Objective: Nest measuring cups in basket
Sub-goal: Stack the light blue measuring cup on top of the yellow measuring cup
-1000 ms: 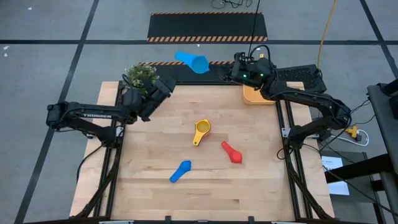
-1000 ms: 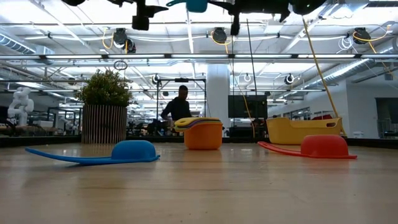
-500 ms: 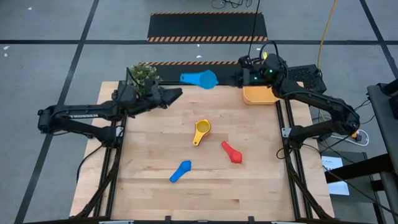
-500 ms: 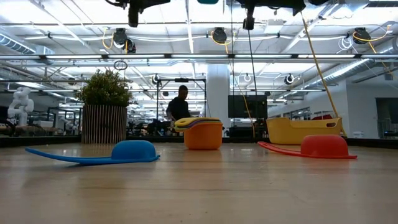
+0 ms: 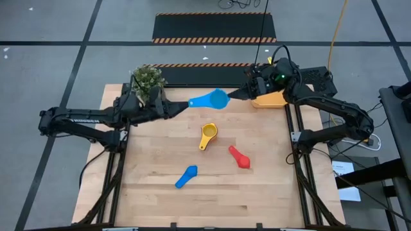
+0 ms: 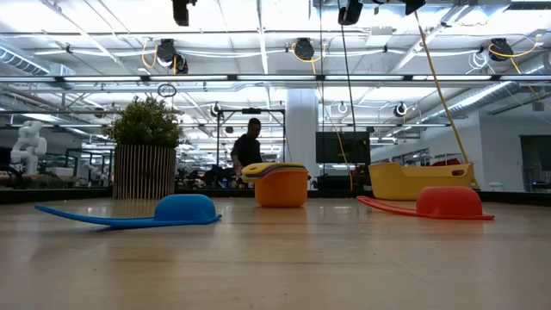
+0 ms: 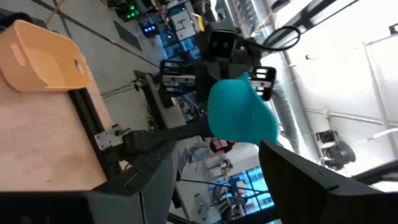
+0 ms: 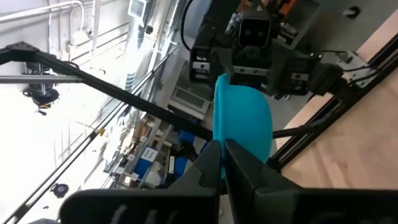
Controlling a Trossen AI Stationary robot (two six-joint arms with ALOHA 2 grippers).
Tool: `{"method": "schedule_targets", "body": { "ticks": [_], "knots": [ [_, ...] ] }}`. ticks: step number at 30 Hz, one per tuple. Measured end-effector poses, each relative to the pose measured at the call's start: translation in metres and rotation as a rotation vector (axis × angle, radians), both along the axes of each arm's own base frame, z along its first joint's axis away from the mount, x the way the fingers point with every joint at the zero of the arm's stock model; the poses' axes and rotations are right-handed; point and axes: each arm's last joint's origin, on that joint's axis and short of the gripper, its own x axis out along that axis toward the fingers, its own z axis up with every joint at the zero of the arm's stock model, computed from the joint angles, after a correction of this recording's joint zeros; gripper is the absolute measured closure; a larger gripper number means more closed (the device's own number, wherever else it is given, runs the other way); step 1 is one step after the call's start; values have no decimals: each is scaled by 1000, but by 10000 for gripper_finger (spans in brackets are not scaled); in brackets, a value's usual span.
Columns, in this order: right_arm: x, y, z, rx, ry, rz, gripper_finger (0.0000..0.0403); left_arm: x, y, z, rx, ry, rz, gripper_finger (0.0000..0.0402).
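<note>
The teal measuring cup (image 5: 213, 99) hangs in the air over the table's far edge, between both grippers, its handle (image 5: 194, 102) pointing toward the left arm. My right gripper (image 5: 236, 95) is shut on its bowl. My left gripper (image 5: 176, 106) is open at the handle's free end; whether it touches, I cannot tell. The yellow cup sits nested in the orange one (image 5: 208, 134) at mid-table. The red cup (image 5: 239, 157) and the blue cup (image 5: 187, 177) lie bowl-down on the wood. The basket (image 5: 268, 99) stands at the far right corner. Green and dark blue cups do not show. My right gripper pinches the teal cup's bowl at its rim (image 8: 219, 127), on the side opposite the handle. One finger lies on the open side and one on the rounded outside. The fingers come level from the table's right. The cup is lifted clear, its handle sticking out toward the left arm.
A potted plant (image 5: 146, 79) stands at the far left corner, right behind my left arm. The basket (image 6: 419, 181) shows behind the red cup (image 6: 448, 203) in the low view. A person (image 6: 249, 145) stands in the room beyond. Bare wood lies along the table's near side.
My right gripper has carried the teal cup from beyond the far edge toward the table's near side, and the cup has turned so that its handle points left. My left gripper has swung away from the plant toward the table's near side, up to the handle.
</note>
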Motion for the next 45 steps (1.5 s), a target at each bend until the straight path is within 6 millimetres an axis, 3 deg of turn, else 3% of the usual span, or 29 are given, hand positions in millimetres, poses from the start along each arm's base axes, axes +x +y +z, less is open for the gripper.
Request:
{"method": "schedule_targets", "body": {
  "ticks": [8,22,37,45],
  "knots": [
    [8,18,-1,7,9,48,403,-3,-13,15,37,-148,18,174],
    [10,22,-1,1,3,18,403,-3,-26,15,44,-153,-28,174],
    [12,25,-2,10,11,30,403,22,-50,-6,-18,-87,-22,174],
    [13,29,-2,11,12,48,403,25,-56,-3,-1,-140,29,174]
  ]
}}
